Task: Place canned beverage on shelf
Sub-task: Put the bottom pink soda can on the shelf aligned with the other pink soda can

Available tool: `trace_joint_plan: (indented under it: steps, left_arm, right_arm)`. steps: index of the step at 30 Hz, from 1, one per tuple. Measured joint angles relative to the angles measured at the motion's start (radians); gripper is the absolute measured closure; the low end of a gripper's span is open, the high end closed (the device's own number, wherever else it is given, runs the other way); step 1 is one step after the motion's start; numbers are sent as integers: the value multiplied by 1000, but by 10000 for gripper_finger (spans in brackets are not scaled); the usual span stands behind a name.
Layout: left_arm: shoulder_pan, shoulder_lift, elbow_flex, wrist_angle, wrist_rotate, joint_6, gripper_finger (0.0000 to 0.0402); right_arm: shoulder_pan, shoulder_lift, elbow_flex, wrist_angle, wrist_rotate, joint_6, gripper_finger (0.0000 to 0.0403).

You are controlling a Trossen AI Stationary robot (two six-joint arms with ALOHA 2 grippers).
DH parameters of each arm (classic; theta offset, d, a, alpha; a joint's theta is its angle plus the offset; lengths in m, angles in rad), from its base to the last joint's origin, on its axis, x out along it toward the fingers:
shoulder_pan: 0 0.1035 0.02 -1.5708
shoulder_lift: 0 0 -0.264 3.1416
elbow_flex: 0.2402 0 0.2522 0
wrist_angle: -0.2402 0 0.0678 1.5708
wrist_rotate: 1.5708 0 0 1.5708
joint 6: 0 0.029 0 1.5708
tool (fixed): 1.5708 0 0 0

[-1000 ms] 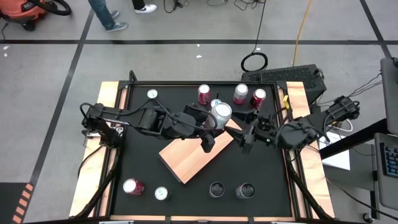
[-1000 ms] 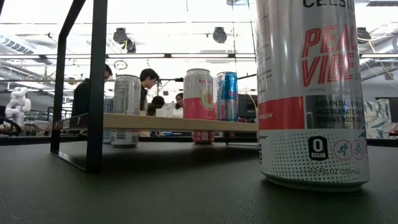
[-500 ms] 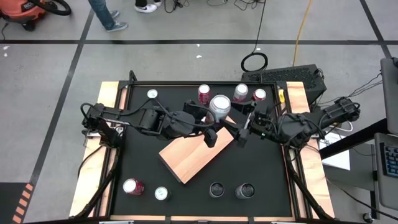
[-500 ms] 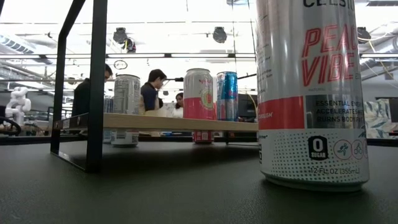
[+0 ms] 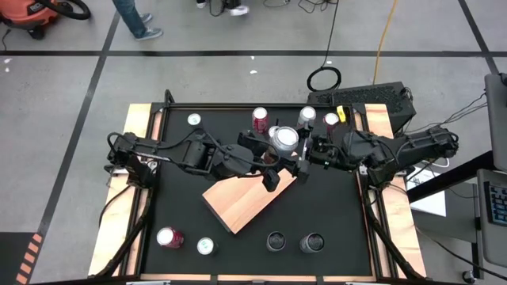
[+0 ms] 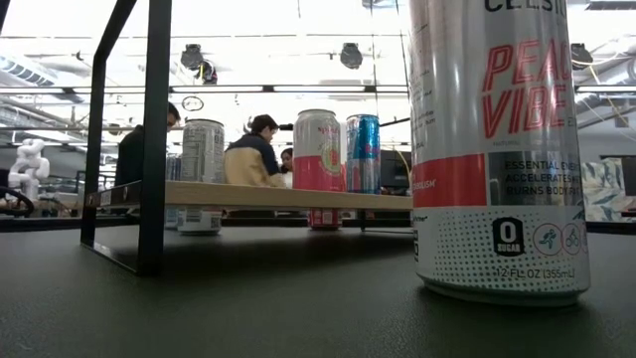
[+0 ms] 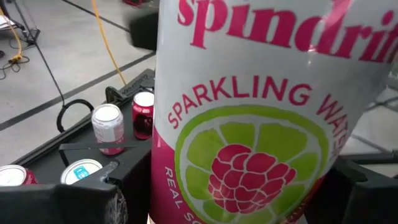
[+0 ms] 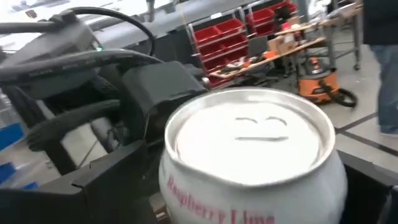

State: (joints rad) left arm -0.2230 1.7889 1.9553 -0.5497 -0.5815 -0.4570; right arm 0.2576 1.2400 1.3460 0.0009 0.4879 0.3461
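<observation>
L gripper (image 5: 273, 162) gripping can (image 5: 283, 140) over shelf (image 5: 247, 197) (far corner), R gripper (image 5: 303, 161) open, maybe touching

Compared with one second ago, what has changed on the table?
The right gripper moved left toward the Spindrift can, fingers open on either side of it. The left gripper still holds that can above the shelf. Shelf and other cans stayed put.

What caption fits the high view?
Left gripper holds a can above the shelf; right gripper open beside it.
</observation>
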Motion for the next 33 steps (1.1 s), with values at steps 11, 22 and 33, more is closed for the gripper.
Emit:
trace_joint_plan:
  steps: [11, 22, 33]
  left_arm:
    - [0, 0, 0, 4, 4, -6, 109]
    - [0, -1, 0, 2, 2, -15, 104]
    - [1, -48, 0, 12, 291, -70, 7]
  right_arm:
    - [-4, 0, 0, 2, -17, 6, 16]
    - [-5, -3, 0, -8, -12, 8, 141]
    - [-2, -42, -1, -13, -126, 15, 119]
